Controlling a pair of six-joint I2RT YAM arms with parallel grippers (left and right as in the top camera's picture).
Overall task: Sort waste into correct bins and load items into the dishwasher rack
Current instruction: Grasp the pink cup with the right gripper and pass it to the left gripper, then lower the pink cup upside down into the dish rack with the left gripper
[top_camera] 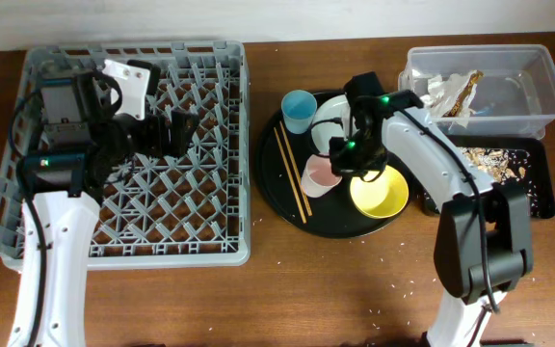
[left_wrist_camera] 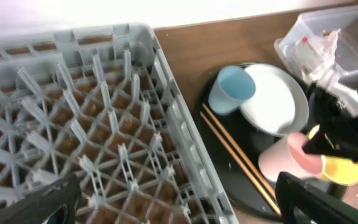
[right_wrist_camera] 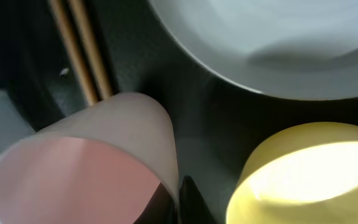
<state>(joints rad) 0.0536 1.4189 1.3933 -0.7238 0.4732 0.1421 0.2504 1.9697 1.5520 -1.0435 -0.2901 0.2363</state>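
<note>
The grey dishwasher rack fills the left. My left gripper hovers open and empty over it. On the round black tray lie a blue cup, a white plate, two chopsticks, a pink cup and a yellow bowl. My right gripper is shut on the pink cup's rim, one finger inside and one outside. The yellow bowl sits beside it.
The clear tub at the back right holds napkins and a brown wrapper. The shallow black tray in front of it holds crumbs. Crumbs dot the table's front. The right arm crosses the round tray.
</note>
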